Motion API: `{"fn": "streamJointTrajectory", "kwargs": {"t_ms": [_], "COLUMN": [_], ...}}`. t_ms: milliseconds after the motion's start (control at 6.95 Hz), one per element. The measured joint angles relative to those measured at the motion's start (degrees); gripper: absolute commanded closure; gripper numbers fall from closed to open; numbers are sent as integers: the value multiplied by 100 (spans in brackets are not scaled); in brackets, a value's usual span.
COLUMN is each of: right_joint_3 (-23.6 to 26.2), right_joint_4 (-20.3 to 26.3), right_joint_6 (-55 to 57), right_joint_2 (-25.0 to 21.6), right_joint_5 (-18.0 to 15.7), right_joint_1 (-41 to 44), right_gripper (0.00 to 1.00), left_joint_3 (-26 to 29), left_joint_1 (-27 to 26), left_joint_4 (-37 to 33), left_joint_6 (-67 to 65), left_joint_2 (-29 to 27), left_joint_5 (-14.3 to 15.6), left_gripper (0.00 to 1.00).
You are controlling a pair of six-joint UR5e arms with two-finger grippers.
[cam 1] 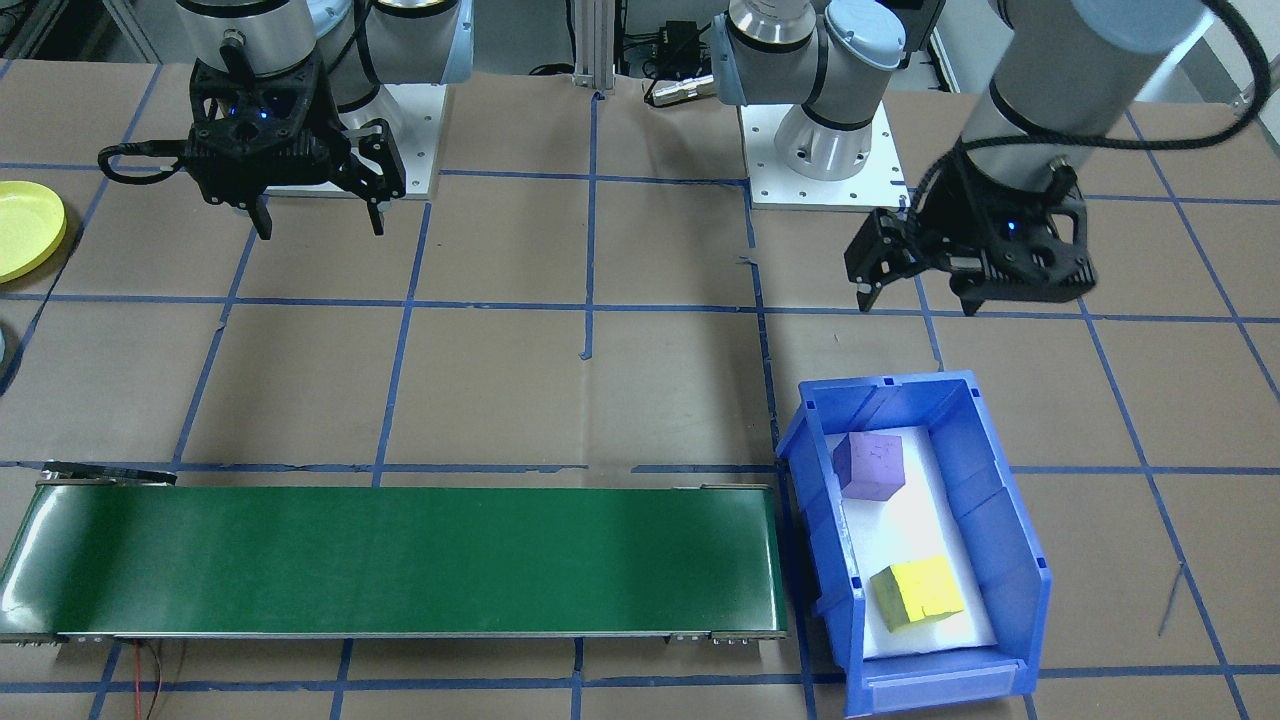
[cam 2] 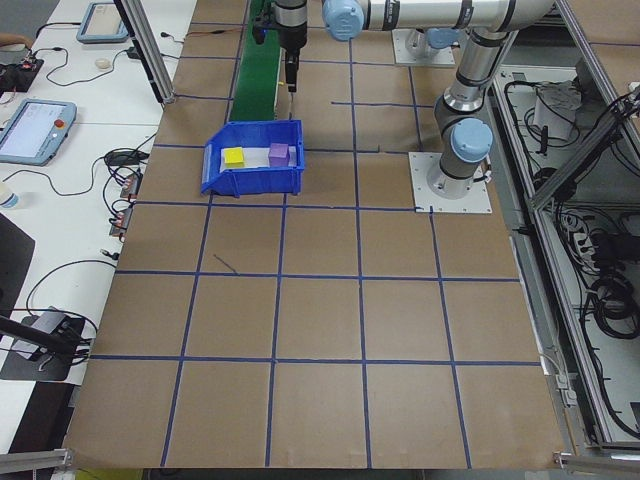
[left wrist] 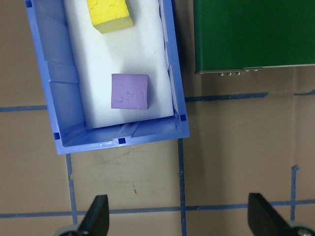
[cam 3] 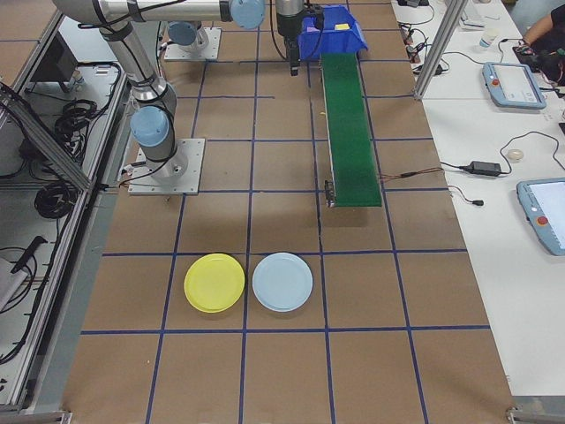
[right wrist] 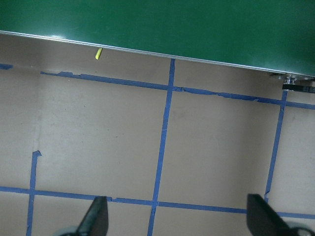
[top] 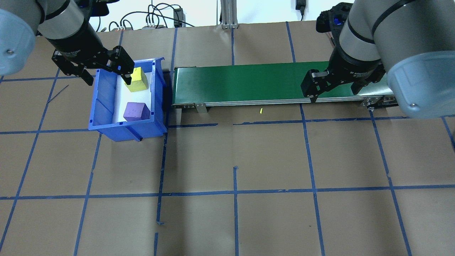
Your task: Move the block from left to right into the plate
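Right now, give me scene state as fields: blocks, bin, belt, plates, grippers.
blocks: purple block and yellow block, both in the blue bin, apart
belt: green conveyor, nothing on it
plates: yellow plate beside light blue plate, past the belt's end, both hold nothing
left gripper: open, holds nothing, above table near bin
right gripper: open, holds nothing

- A yellow plate (cam 3: 214,283) and a pale blue plate (cam 3: 282,282) lie side by side on the table (cam 3: 265,371).
- A green conveyor (cam 3: 349,128) runs toward the blue bin (cam 3: 334,22) near the table's middle.
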Motion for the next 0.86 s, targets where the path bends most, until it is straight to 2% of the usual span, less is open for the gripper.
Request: {"fn": "streamJointTrajectory", "kwargs": {"t_ms": [432, 864], "right_joint_3": [3, -2], "right_joint_4": [-26, -28], "right_joint_6": [-2, 0], "right_joint_2": [-1, -8], "right_joint_5": [14, 13], "right_joint_1": [0, -6], "right_gripper": [0, 0], "left_joint_3": [-107, -518], "left_joint_1": [317, 335], "left_joint_4": [1205, 1780], "left_joint_6": [512, 657], "left_joint_2": [-1230, -1646], "left_joint_5": [-180, -149], "left_gripper": [0, 0]}}
